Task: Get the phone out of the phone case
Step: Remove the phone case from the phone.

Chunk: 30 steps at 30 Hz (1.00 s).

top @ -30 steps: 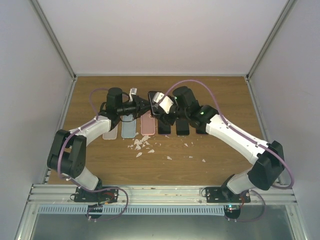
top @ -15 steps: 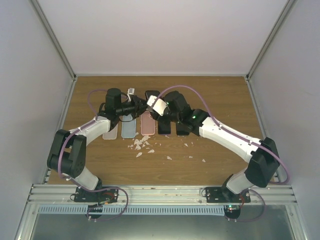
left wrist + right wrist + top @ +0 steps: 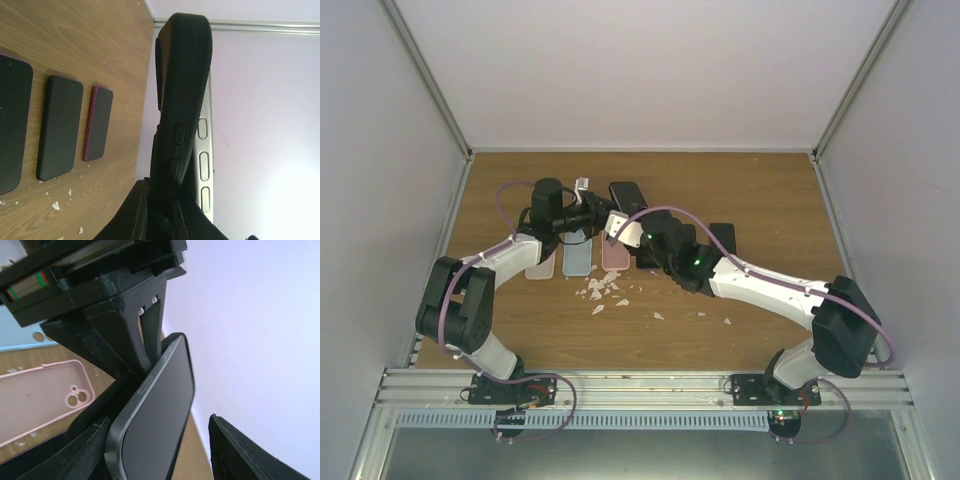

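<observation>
Right wrist view: left claw [image 3: 146, 362] clamped tight on the black phone case [image 3: 182, 90] containing the phone [image 3: 167, 390]; right claw [image 3: 159, 421] half open, straddling the phone, gripping nothing.

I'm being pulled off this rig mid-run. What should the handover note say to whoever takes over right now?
Left gripper: shut on the black case, held up above the table.
Right gripper: open, fingers either side of the phone, not clamped.
Done: cased phone lifted.
Left to do: grip the phone, pull it out of the case.
</observation>
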### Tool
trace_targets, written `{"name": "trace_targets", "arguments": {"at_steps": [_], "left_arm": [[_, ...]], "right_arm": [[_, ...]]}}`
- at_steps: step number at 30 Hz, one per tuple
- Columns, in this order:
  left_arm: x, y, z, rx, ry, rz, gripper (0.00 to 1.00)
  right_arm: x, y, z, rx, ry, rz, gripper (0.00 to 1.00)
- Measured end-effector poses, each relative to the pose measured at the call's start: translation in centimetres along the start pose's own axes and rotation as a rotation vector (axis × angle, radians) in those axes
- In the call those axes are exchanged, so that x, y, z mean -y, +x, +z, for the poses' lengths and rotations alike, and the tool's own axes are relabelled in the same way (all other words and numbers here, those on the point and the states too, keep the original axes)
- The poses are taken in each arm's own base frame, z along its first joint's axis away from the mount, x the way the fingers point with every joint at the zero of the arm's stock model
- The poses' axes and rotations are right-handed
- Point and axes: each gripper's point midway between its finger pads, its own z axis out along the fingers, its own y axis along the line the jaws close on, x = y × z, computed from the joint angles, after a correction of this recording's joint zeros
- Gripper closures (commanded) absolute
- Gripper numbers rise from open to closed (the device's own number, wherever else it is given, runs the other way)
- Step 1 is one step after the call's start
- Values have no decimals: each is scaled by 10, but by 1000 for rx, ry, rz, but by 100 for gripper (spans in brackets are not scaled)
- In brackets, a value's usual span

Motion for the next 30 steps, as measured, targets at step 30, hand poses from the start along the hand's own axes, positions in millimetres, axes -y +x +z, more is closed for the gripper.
{"name": "trace_targets", "arguments": {"at_steps": [30], "left_arm": [[10,1,4,-1,41,11,100]], "right_arm": [[12,9,10,19,133,-178,80]]}}
